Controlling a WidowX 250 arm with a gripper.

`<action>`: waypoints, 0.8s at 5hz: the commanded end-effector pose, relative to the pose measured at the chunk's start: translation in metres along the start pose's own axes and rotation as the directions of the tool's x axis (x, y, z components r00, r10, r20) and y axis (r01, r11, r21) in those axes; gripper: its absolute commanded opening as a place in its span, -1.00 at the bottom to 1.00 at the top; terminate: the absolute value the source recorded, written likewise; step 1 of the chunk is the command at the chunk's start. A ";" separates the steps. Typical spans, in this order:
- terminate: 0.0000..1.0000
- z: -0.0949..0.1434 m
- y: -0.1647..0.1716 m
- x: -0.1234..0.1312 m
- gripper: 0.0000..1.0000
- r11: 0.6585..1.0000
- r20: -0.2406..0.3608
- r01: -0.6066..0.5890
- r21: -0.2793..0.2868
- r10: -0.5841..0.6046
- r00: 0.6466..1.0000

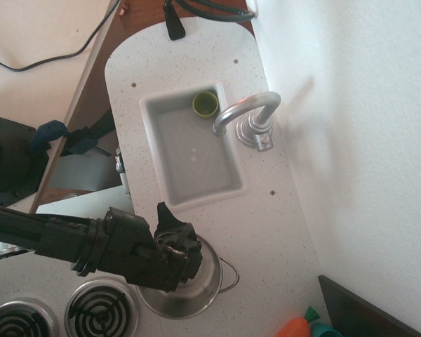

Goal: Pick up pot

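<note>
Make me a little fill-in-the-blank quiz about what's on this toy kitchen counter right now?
1. The small green cup sits inside the ____.
2. The black gripper is over the shiny steel ____.
3. The curved silver faucet reaches over the sink from the side nearest the ____.
4. Two coiled ____ show at the bottom left corner.

Missing words: sink; pot; wall; burners

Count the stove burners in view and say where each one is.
2. One burner sits at the bottom edge, just left of the pot; the other burner is in the bottom-left corner, cut off by the frame. More may lie out of view.
</note>
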State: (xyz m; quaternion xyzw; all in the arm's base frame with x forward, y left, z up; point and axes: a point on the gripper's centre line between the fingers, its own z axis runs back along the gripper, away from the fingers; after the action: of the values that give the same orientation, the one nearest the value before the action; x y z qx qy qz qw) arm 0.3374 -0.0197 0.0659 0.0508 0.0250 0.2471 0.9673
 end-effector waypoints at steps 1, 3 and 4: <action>-1.00 0.014 -0.004 0.005 1.00 1.000 0.035 0.009 -0.014 -0.009 0.999; -1.00 0.051 -0.005 0.017 1.00 0.995 0.170 0.012 -0.096 0.004 0.985; -1.00 0.072 -0.008 0.020 1.00 0.993 0.234 0.027 -0.117 0.001 0.972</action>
State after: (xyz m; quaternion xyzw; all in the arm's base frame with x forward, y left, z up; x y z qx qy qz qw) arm 0.3564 -0.0237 0.1005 0.0403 -0.0506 0.2259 0.9720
